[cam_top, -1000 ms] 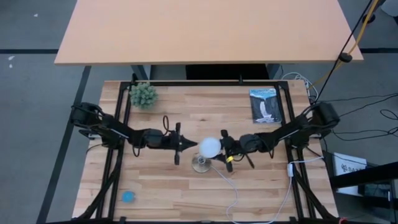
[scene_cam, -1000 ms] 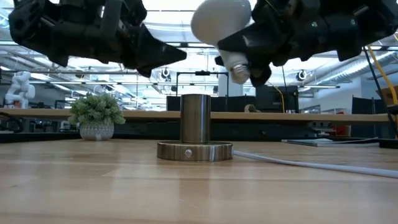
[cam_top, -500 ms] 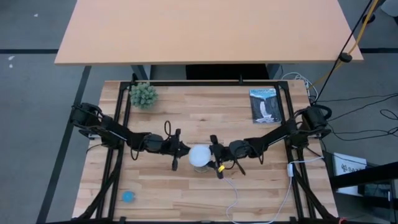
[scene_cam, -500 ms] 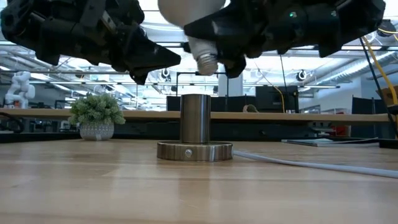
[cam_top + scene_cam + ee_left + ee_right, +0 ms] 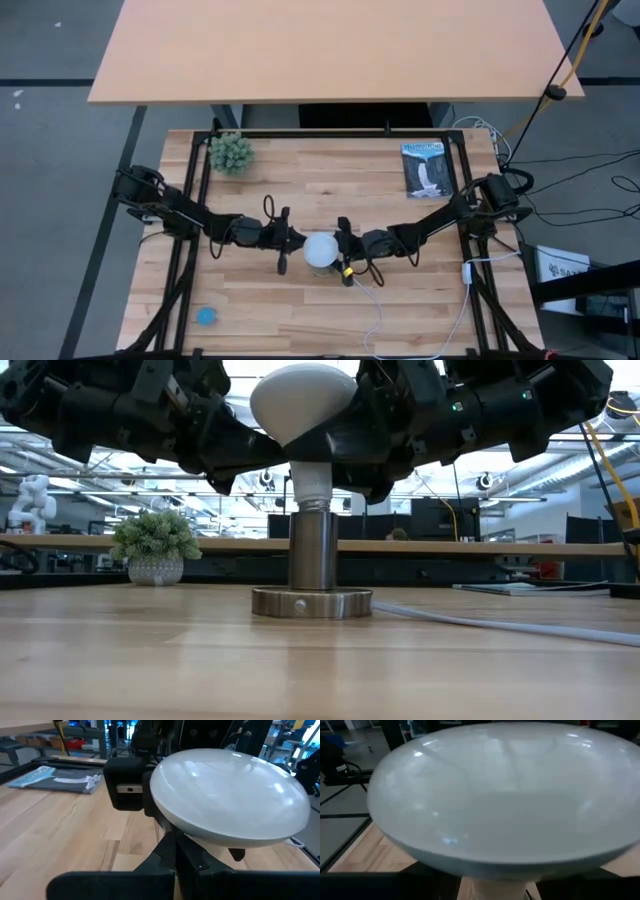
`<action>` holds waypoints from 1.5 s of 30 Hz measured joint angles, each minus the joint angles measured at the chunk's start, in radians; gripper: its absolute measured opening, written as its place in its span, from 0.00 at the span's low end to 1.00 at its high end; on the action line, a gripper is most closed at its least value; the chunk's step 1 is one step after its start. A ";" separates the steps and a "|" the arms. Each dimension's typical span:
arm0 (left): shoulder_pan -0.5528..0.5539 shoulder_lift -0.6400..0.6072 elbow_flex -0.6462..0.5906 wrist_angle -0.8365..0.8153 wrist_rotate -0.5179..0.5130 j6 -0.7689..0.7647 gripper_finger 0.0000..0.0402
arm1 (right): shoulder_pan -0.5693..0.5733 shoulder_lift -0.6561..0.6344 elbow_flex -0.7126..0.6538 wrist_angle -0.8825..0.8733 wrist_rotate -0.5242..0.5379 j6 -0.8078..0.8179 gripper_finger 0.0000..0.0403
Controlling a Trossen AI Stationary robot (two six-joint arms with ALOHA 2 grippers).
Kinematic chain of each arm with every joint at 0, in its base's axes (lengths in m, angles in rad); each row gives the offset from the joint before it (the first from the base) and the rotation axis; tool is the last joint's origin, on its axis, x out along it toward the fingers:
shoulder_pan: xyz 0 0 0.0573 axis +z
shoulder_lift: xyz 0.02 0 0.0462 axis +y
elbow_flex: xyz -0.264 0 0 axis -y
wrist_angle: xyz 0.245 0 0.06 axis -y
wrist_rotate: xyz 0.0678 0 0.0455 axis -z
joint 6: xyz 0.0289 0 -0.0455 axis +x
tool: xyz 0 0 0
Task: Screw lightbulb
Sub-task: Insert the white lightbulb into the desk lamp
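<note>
The white lightbulb (image 5: 320, 250) stands upright over the metal socket (image 5: 313, 550), with its grey screw base (image 5: 313, 502) at the socket's open top. The dome also shows in the left wrist view (image 5: 230, 795) and fills the right wrist view (image 5: 505, 790). My right gripper (image 5: 343, 255) comes from the table's right and is part open around the bulb. My left gripper (image 5: 297, 240) is shut. Its tip (image 5: 175, 852) lies under the dome's left side, beside the neck. The socket's round base (image 5: 312, 603) rests on the table. My right gripper has the lightbulb's white neck (image 5: 312, 475), just under the dome, loose between its two fingers (image 5: 365, 465). The fingers come about level from the table's right. The bulb stands upright, dome up, its screw base at the socket's mouth. My left gripper's shut tip is close beside the neck; whether it touches, I cannot tell.
A white cord (image 5: 375, 310) runs from the socket toward the near edge. A small potted plant (image 5: 231, 152) stands at the far left, a booklet (image 5: 428, 168) lies at the far right, and a blue disc (image 5: 206, 316) lies at the near left.
My right gripper has carried the lightbulb toward the table's left and then down. The bulb hung tilted to the right of the socket and above it. It has turned upright, and its screw base has come down onto the socket's top.
</note>
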State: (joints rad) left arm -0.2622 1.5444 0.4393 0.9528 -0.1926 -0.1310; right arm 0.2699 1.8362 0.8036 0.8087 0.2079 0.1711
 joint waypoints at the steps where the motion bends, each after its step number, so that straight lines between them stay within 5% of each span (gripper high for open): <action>1: -0.002 0.000 0.000 -0.001 0.000 -0.007 0.00 | 0.000 0.000 0.000 0.000 0.000 0.000 0.48; 45: -0.058 0.000 0.000 -0.065 -0.028 -0.160 0.00 | 0.013 -0.100 -0.001 -0.269 0.000 -0.025 0.49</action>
State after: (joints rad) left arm -0.3203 1.5444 0.4393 0.8874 -0.2206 -0.2908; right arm 0.2832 1.7363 0.8028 0.5401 0.2075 0.1462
